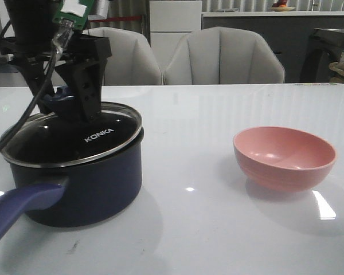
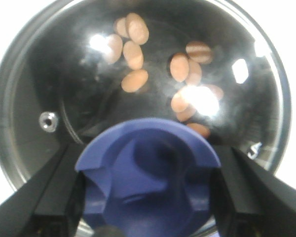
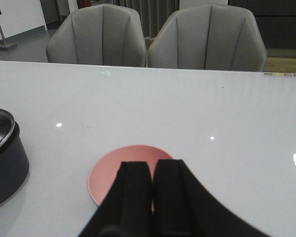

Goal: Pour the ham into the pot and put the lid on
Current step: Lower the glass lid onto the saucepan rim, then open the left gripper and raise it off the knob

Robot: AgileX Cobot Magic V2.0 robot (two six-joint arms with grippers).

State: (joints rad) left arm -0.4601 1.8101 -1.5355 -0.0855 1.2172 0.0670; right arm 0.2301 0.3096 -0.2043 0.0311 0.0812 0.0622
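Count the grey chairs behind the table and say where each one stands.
2. One chair stands behind the table's far edge just right of the pot; the other chair is beside it, further right, behind the bowl.

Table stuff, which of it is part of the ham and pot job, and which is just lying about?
Part of the job: ham, pink bowl, pot, lid, left hand around the lid's knob.
Lying about: grey chairs.
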